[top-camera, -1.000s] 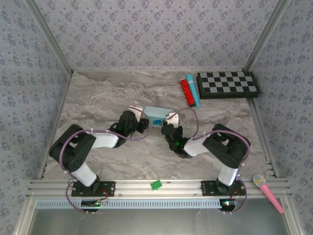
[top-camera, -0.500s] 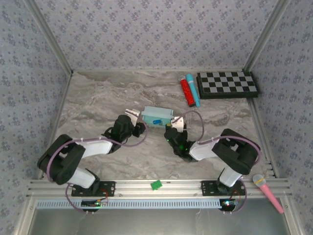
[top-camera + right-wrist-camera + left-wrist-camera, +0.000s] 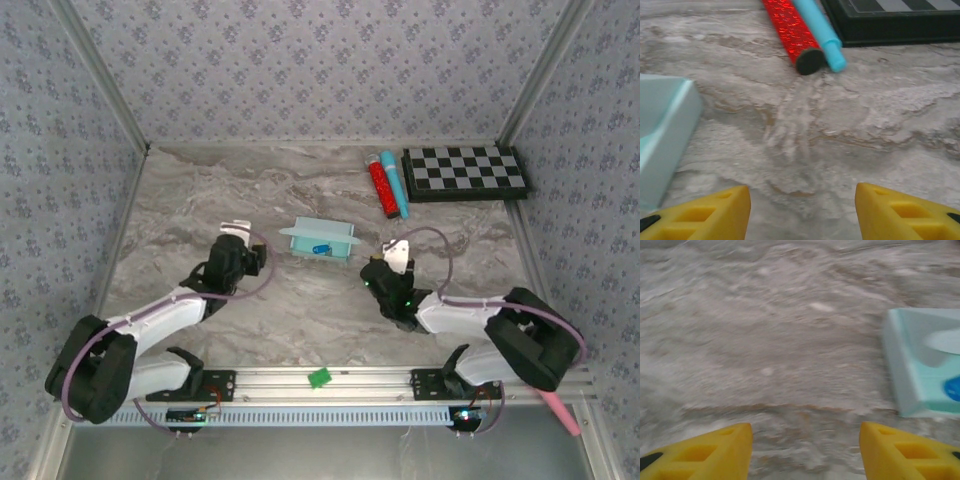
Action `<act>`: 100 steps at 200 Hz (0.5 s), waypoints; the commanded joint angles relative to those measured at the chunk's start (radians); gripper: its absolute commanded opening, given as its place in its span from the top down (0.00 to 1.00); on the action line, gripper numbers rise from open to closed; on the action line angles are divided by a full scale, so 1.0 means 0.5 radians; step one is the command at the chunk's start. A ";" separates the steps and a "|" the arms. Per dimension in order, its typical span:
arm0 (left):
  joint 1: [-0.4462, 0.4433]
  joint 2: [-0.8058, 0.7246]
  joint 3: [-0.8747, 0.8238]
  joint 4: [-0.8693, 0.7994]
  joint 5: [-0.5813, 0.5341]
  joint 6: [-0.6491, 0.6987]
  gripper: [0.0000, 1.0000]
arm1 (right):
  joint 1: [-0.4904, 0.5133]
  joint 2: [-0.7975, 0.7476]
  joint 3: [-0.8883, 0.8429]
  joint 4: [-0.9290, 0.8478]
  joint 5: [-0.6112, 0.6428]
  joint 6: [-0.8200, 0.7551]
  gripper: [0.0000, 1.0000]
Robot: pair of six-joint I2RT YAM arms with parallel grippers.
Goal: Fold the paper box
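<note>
Near rail: green clip [image 3: 320, 377] at mid, pink mic [image 3: 563, 413] at rt end. L gripper [image 3: 236, 229] sits low over the tabletop [image 3: 300, 310], released, nothing btwn its yellow fingers [image 3: 715, 450]; its wrist view has bare marble ahead. R gripper [image 3: 398, 248] is also released and empty, jaws apart. The box [image 3: 320, 241], pale aqua, lies on the tabletop btwn the two grippers, apart from both: off to the rt of the L gripper's line, off to the lt of the R one's. Looks open, w/ a blue object inside it. Farther back rt: red tube [image 3: 381, 189] and blue tube [image 3: 394, 183] side by side, touching, then the checkerboard [image 3: 465, 172] just beside them, near the back wall.
</note>
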 commanded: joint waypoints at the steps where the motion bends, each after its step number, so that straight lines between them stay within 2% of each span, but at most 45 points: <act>1: 0.132 -0.026 0.185 -0.263 0.063 -0.190 0.41 | -0.152 -0.134 0.087 -0.350 -0.247 0.097 0.41; 47: 0.319 0.138 0.536 -0.493 0.360 -0.311 0.39 | -0.524 -0.268 0.308 -0.548 -0.893 -0.021 0.41; 72: 0.351 0.314 0.809 -0.609 0.677 -0.249 0.39 | -0.666 -0.219 0.520 -0.644 -1.329 -0.129 0.41; 100: 0.351 0.537 1.104 -0.766 0.977 -0.265 0.39 | -0.737 -0.091 0.775 -0.813 -1.590 -0.188 0.41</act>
